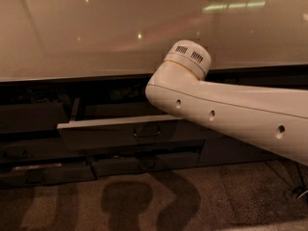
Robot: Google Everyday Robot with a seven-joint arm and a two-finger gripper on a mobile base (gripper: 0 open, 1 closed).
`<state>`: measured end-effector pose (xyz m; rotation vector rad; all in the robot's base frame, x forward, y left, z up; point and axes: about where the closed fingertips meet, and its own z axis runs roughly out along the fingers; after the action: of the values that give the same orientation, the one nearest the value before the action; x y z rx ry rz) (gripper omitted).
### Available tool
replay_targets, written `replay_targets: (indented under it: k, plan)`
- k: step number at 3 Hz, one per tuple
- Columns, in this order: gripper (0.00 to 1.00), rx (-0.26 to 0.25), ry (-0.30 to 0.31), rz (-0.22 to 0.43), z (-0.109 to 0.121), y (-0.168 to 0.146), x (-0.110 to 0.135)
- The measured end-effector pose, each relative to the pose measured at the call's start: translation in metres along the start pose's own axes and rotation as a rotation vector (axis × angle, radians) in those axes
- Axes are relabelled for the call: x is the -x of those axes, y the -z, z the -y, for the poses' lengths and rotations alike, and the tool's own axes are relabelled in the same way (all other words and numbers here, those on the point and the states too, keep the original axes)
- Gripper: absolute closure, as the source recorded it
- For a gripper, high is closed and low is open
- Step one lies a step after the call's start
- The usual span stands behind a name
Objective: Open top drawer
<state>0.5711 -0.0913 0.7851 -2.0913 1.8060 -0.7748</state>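
Note:
The top drawer (106, 137) is a dark grey front with a small centre handle (147, 133). It stands pulled out from the cabinet, and its pale rim rail (110, 122) shows along the top. My white arm (226, 112) reaches in from the right and crosses the drawer's right part, with a vented joint (188, 57) at its end. The gripper is hidden behind the arm and does not show. The drawer's inside is dark and mostly hidden.
A glossy pale counter top (96, 32) runs above the cabinet. A narrower lower drawer front (144, 165) sits below the open one. Dark neighbouring fronts (29, 117) stand at the left. The speckled floor (144, 206) carries dark shadows. A cable (301, 191) lies at the lower right.

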Motion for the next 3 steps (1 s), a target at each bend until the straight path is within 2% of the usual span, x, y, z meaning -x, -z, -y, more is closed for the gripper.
replay_targets:
  k: [1, 2, 3]
  plan:
    - [1.0, -0.001, 0.002, 0.075, 0.0011, -0.0004, -0.0033]
    - [1.0, 0.008, 0.055, 0.111, -0.003, 0.0016, 0.0047]
    - [1.0, 0.008, 0.055, 0.111, -0.003, 0.0015, 0.0047]
